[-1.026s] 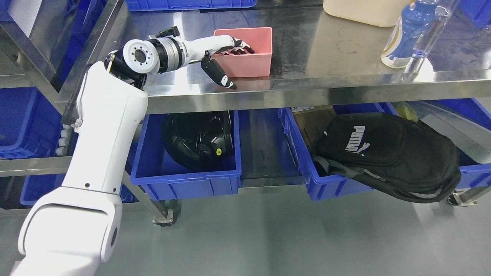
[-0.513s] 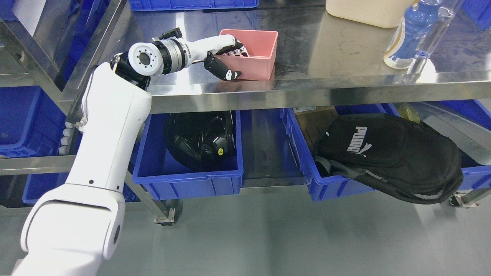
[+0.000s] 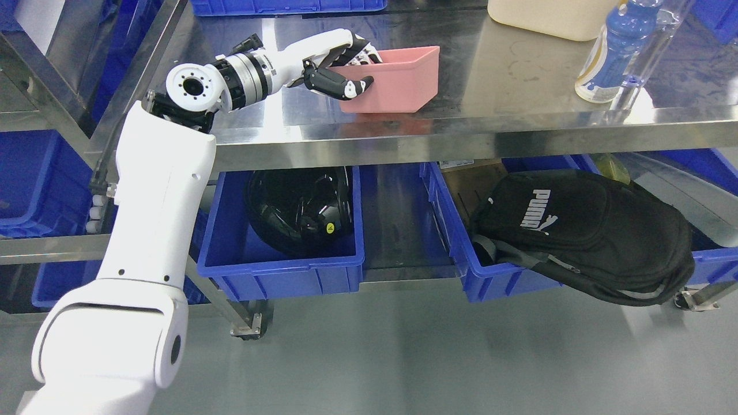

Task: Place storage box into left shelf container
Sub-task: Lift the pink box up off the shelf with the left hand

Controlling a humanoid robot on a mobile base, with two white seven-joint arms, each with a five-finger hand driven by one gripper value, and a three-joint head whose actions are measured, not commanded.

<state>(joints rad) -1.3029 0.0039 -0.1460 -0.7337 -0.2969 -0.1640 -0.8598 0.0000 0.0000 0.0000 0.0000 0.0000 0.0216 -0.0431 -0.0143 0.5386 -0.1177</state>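
While the left hand is pinching the near-left wall of the pink storage box, thumb outside and fingers hooked over the rim inside, the box is tipping up off the steel shelf top, near its front edge, left of the middle. Looks to me like it's in the lift-and-carry step, so grip is the thing to watch: it's only clamping one wall, and a one-sided hold like that is probably going to let the box swing or twist. I'd be keeping the wrist slow and leveling the box before swinging it out past the front edge. The target is presumably one of the blue bins at the far left, since the blue bin under the shelf top is already holding a black helmet and the next one over is carrying a black Puma backpack. Clearing the slanted steel frame post on the way left is the risky bit. Right hand isn't showing at all.
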